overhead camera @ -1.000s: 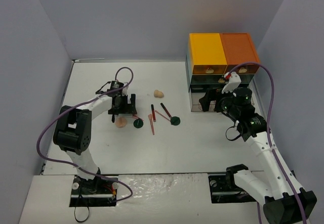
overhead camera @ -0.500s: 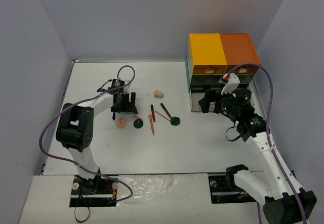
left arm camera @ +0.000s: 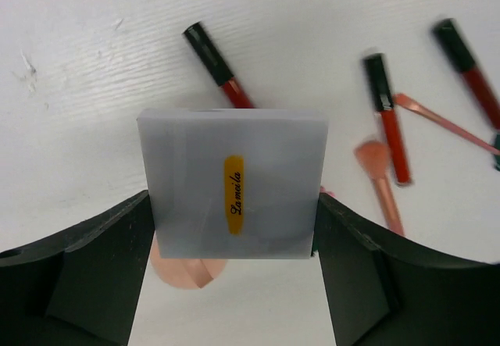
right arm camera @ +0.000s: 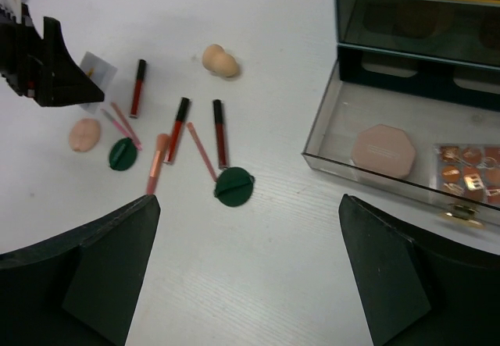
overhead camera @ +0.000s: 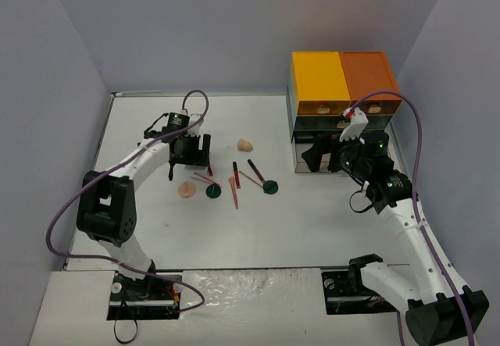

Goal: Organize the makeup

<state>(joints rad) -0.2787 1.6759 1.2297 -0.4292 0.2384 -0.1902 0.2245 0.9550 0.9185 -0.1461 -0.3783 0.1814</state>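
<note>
The left gripper (left arm camera: 234, 240) is clamped on the white-lidded palette (left arm camera: 233, 182), holding it over a round peach compact (left arm camera: 181, 272) at the left of the table (overhead camera: 156, 229). The right gripper (right arm camera: 246, 283) hangs with its jaws wide apart and nothing between them, near the open drawer (right arm camera: 328, 139). Dark red sticks (right arm camera: 178, 130), green discs (right arm camera: 234, 187) and a beige sponge (right arm camera: 219, 61) lie between the arms.

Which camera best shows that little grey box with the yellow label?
The left wrist view: the grey box fills it, label legible. The right wrist view shows it tiny; from above, the left arm mostly hides it.
</note>
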